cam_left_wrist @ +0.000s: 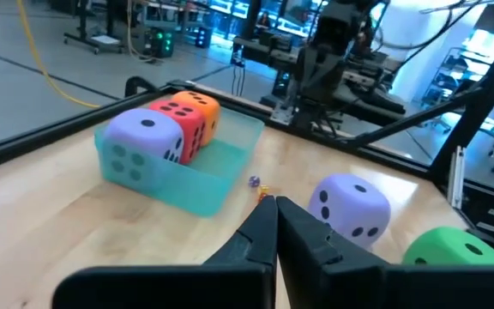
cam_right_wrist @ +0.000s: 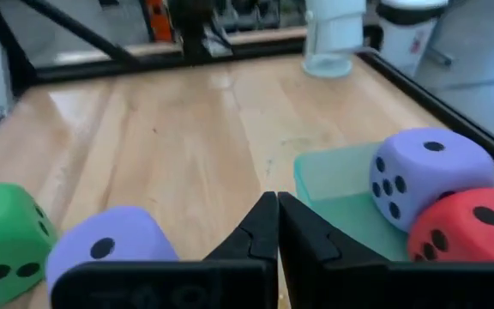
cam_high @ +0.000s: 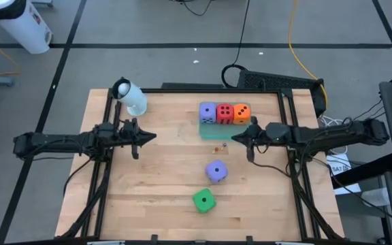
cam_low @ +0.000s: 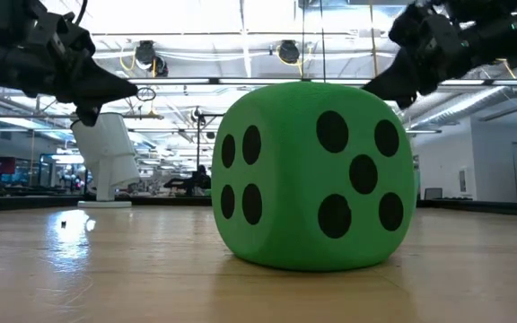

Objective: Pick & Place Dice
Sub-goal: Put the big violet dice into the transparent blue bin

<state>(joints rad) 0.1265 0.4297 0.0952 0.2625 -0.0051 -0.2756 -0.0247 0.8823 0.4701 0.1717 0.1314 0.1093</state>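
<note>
Currently, by item:

Left tool (cam_high: 139, 138): fingers pressed together with nothing between them, hovering over the left part of the pale wooden table (cam_high: 162, 197), well apart from every die.

Right tool (cam_high: 240, 138): fingers closed tight on nothing, hanging just beside the tray's right front corner, above the table.

Translucent green plastic tray (cam_high: 213, 131): toward the table's far edge, right of centre; it holds three dice in a row, touching one another.

Purple soft cube die with dark pips, in the tray (cam_high: 207, 113): leftmost of the row.

Red soft cube die with dark pips (cam_high: 224, 114): middle of the row, between the purple and the orange.

Orange soft cube die with dark pips (cam_high: 241, 113): rightmost of the row, nearest the right tool.

Second purple soft cube die (cam_high: 216, 171): on the bare table, in front of the tray, well apart from it.

Green soft cube die with dark pips (cam_high: 203, 200): on the table near its front edge, just in front of the second purple die and not touching it; it fills the low view.

Small coloured bits (cam_high: 218, 148): on the table just in front of the tray; too small to tell what they are.

White and clear cylindrical object (cam_high: 131, 96): near the table's far left corner.
</note>
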